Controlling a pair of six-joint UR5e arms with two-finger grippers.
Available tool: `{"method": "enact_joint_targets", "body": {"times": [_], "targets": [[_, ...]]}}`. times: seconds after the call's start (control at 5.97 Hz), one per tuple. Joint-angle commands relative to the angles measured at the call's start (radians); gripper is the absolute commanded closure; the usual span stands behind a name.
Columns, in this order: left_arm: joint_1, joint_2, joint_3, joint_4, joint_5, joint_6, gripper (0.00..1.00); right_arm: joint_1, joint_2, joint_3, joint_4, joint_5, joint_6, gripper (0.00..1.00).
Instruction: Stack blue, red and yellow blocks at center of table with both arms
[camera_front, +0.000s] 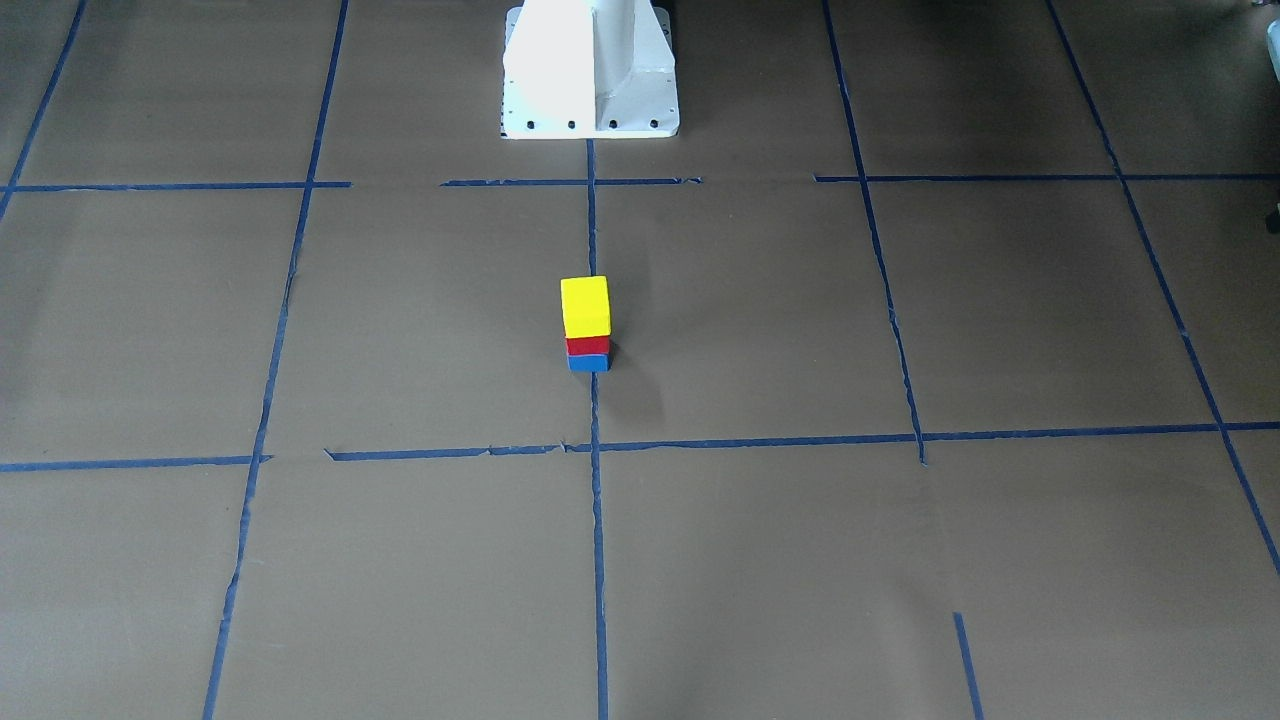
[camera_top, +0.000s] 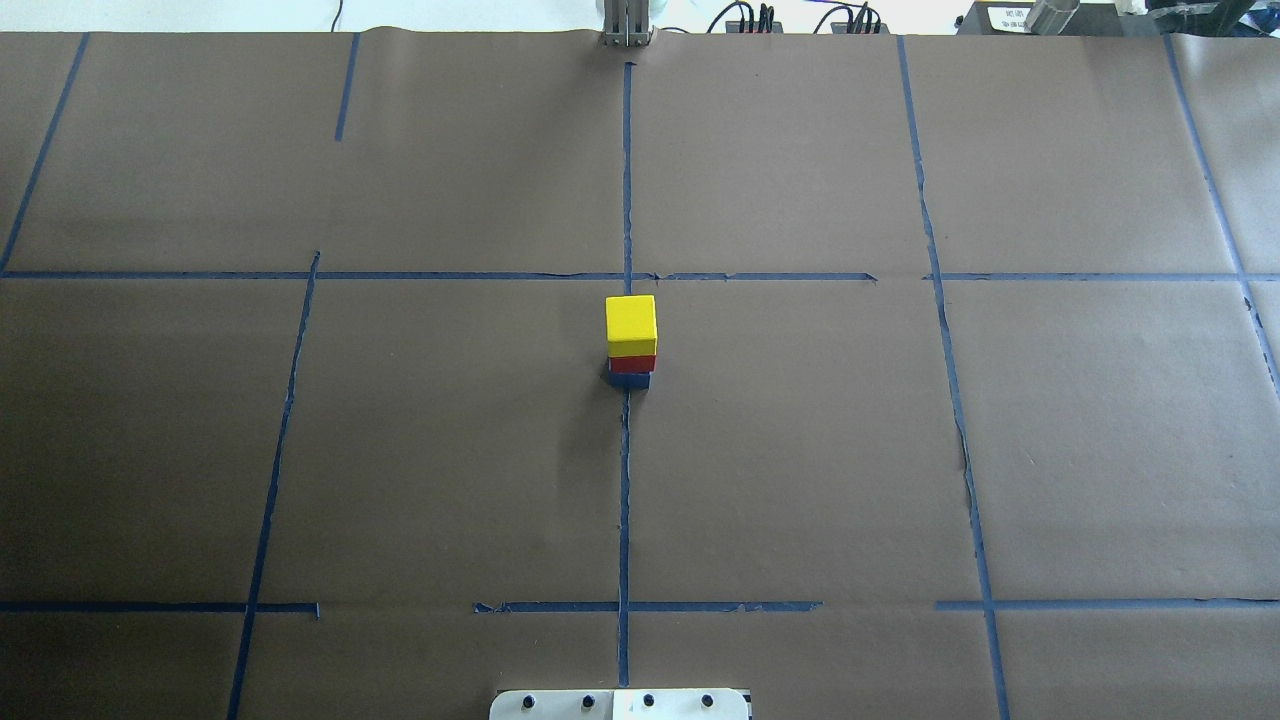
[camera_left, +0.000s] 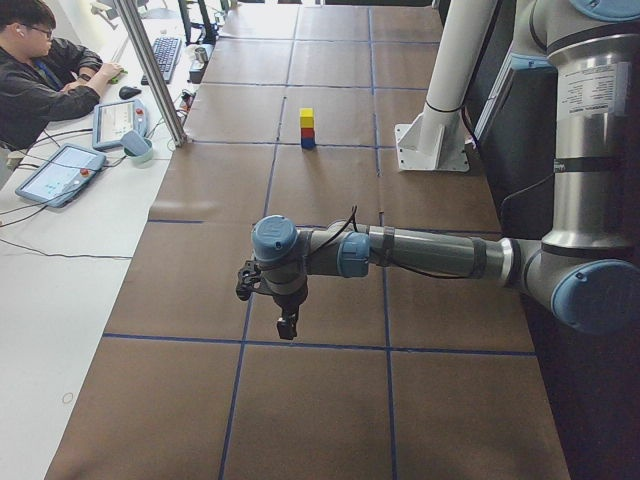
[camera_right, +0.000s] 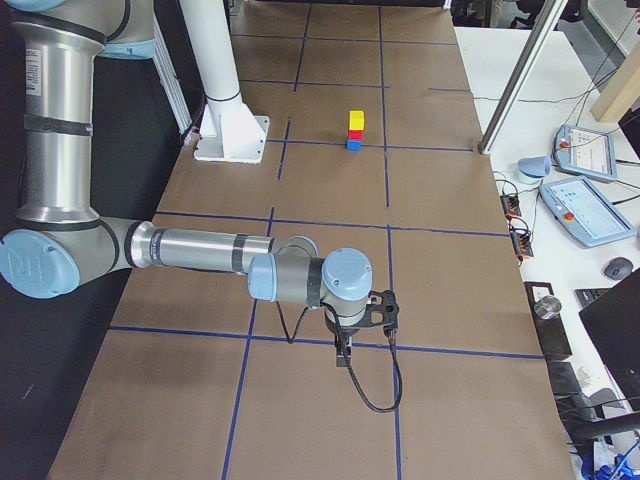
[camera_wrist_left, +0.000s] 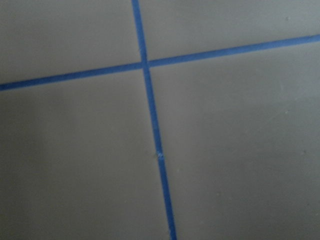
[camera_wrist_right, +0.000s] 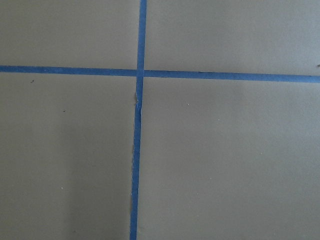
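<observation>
Flat brown table (camera_wrist_right: 225, 160), two blue tape lines (camera_wrist_right: 136, 165) making a cross, a small tear (camera_wrist_right: 136, 102) just under the crossing

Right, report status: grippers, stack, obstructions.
Left gripper and right gripper hang over opposite ends of the table; open or shut, cannot tell. Yellow block on red block on blue block, on the centre tape line. Nothing in the way.

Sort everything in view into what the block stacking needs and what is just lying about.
Belongs to the job: small matte yellow cube, small matte red cube, small matte blue cube, grey-brown taped table, grey tubular left arm, grey tubular right arm.
Just lying about: white flared pedestal, black keyboard, blue-edged touchscreen pendant, grey computer mouse.
</observation>
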Motion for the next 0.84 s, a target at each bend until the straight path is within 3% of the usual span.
{"method": "enact_joint_targets", "body": {"times": [0.0,0.67], "targets": [[-0.019,0.025,0.003,-0.005,-0.001,-0.002,0.0,0.0,0.0,-0.001,0.0,0.0,0.0,0.0],[-0.018,0.017,0.0,-0.002,0.014,-0.001,0.0,0.0,-0.002,-0.005,0.0,0.0,0.0,0.0]]}}
